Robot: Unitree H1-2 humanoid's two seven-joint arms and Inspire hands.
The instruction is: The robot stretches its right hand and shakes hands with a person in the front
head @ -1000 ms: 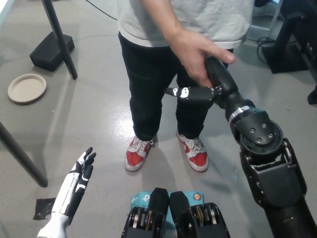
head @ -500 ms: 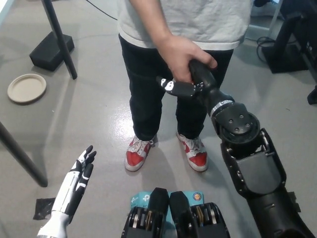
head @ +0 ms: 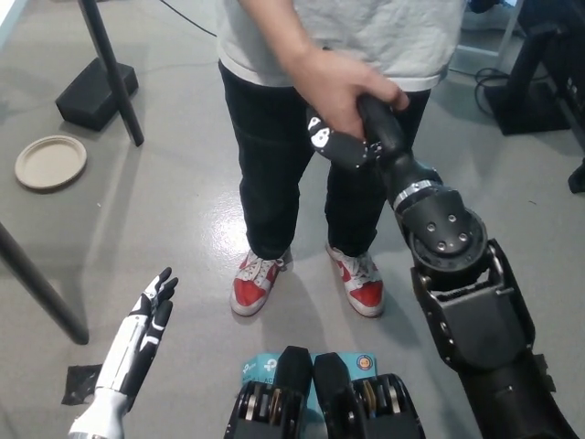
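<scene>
Person (head: 302, 128) in front, plate (head: 50, 163) far left.

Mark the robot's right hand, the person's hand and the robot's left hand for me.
right hand (head: 352, 139), head view, on the black palm.
person's hand (head: 334, 80), head view, on its back.
left hand (head: 146, 329), head view, mid-hand, resting lower left.

Honestly no readable text anywhere here. Closest thing is a teal printed label (head: 259, 367) down at 6 o'clock with white lettering and a round orange logo beside it, too small to make out.
</scene>
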